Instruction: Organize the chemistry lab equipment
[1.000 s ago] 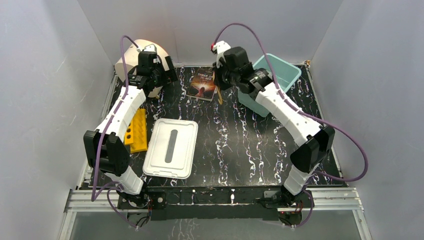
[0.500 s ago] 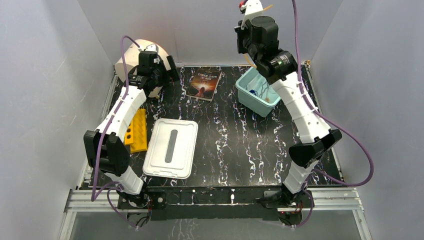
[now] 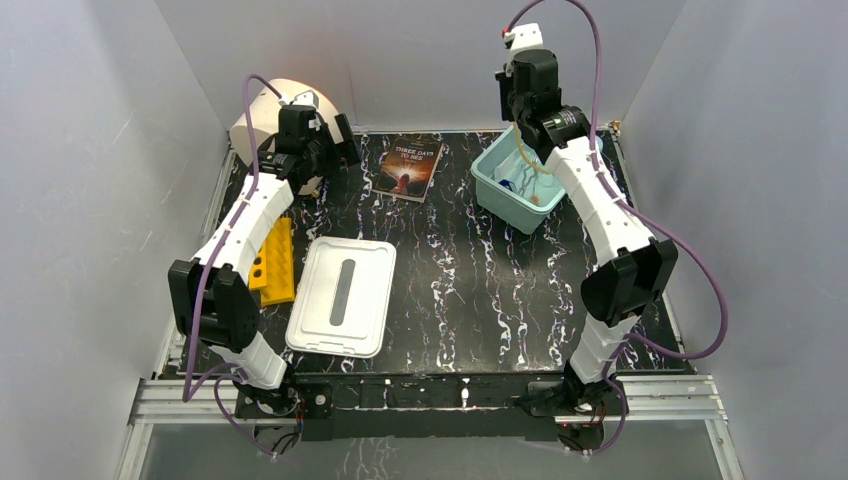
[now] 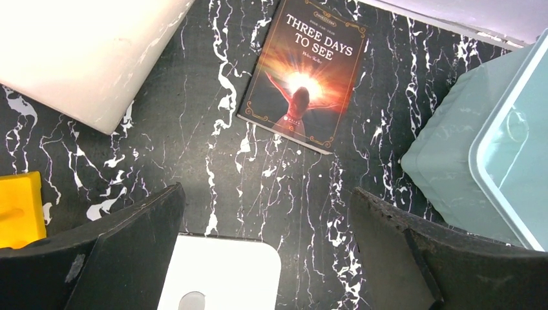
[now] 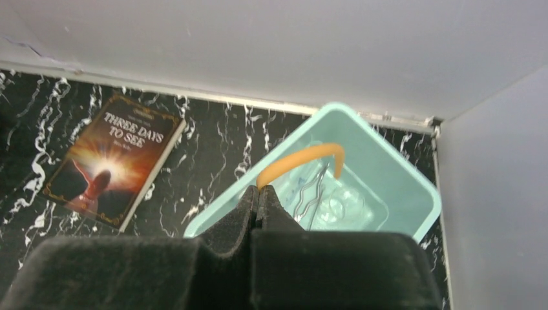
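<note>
Bin (image 3: 497, 203) at 1 o'clock in top view, tongs (image 5: 312, 194) inside. R gripper (image 5: 260, 197), clamped on tan tubing (image 5: 300, 161), hangs above bin's near rim. Tubing arcs toward 2 o'clock over the interior. L gripper (image 4: 265, 197) spread, empty, far off at 11 o'clock.

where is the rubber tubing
In the right wrist view, the rubber tubing is pinched in the right gripper, arching over the teal bin near the centre.

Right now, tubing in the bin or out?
Out, held: right pincer shut on tan tubing, arcing over the teal bin.
</note>
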